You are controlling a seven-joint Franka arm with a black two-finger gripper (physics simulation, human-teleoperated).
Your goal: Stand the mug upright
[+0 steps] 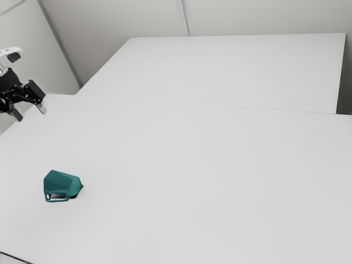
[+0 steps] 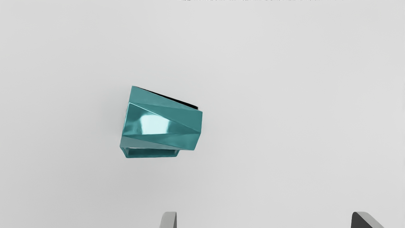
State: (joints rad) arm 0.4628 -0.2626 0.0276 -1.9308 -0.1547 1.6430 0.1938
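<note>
Well apart from the teal mug (image 2: 161, 125), which lies on its side on the surface (image 1: 192, 181), the pincer (image 1: 30, 112) hangs released, fingers spread and pointing down. The exterior view's left edge cuts off the arm (image 1: 10, 54); the mug's dark strip (image 2: 172, 99) is hard to make out.

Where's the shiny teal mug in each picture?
Exterior view: the shiny, faceted teal mug lies on its side, below mid-height at the exterior view's left.
Wrist view: the mug lies out past the black two-finger end effector's open fingers, nearer one finger.
Shared landmark: those open fingers, with the mug apart from them.
</note>
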